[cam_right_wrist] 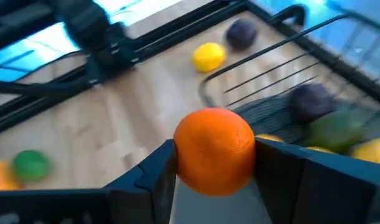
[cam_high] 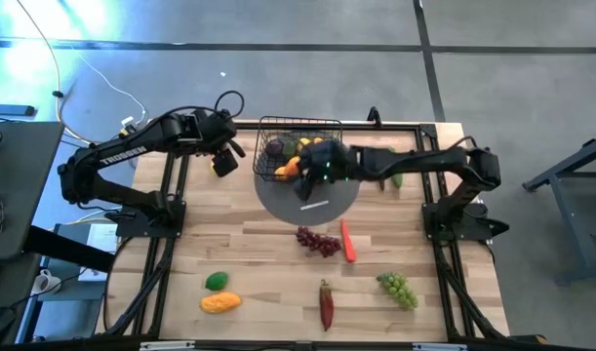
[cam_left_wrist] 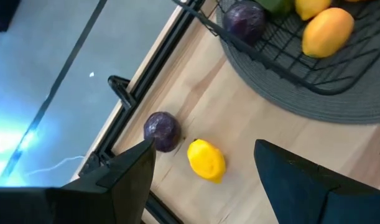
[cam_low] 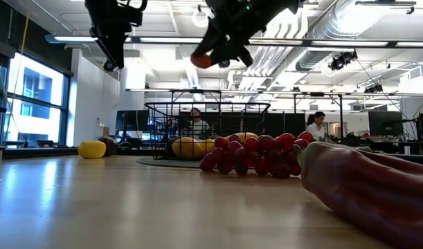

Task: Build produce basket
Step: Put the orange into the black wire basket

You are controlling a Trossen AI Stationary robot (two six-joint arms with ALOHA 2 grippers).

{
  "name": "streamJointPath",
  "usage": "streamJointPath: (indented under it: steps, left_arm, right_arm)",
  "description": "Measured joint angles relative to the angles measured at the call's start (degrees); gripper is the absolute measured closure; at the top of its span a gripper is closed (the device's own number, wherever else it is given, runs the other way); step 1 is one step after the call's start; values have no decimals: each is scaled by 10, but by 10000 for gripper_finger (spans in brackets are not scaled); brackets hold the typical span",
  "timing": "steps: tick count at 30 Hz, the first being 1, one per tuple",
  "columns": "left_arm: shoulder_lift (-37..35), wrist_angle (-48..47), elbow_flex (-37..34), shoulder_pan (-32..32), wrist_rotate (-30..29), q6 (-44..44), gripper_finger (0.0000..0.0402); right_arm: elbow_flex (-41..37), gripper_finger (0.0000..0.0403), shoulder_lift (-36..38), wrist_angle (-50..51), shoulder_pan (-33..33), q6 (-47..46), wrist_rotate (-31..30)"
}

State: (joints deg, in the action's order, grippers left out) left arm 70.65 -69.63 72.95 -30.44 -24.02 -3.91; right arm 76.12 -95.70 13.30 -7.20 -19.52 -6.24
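The black wire basket (cam_high: 299, 146) stands with its bottom on a round grey mat (cam_high: 317, 200) at the far middle of the table. It holds several pieces of produce, among them a plum (cam_left_wrist: 244, 18) and a lemon (cam_left_wrist: 326, 31). My right gripper (cam_right_wrist: 214, 168) hangs above the basket's near rim, shut on an orange fruit (cam_right_wrist: 214, 151). My left gripper (cam_left_wrist: 205, 168) stands open in the air left of the basket, above a purple plum (cam_left_wrist: 162, 130) and a yellow lemon (cam_left_wrist: 206, 160) that lie on the table. My right gripper pinches the orange fruit by its two opposite sides (cam_right_wrist: 249, 155) between its two fingers. The fingers come from the table's right side, slanting downward. The fruit (cam_low: 203, 60) hangs clear of the table, well above the basket's rim.
On the near half of the table lie purple grapes (cam_high: 319, 242), a carrot (cam_high: 348, 241), green grapes (cam_high: 398, 290), a red pepper (cam_high: 326, 304), a green fruit (cam_high: 217, 281) and a mango (cam_high: 220, 302). A green cucumber (cam_high: 395, 174) lies right of the basket. People show in the room behind.
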Motion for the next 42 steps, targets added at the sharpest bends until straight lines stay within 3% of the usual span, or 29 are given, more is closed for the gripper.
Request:
streamJointPath:
  steps: [16,26,34,42]
  left_arm:
    - [0,0,0,-68,16,-103,138]
    - [0,0,0,-100,36,-239,138]
    - [11,0,0,-130,58,-236,138]
    - [52,3,0,-154,86,-172,138]
  right_arm:
    - [0,242,-41,41,-121,170,5]
    - [0,242,-102,41,-155,135,33]
    - [0,242,-135,26,-172,105,53]
    - [0,242,-149,12,-173,98,54]
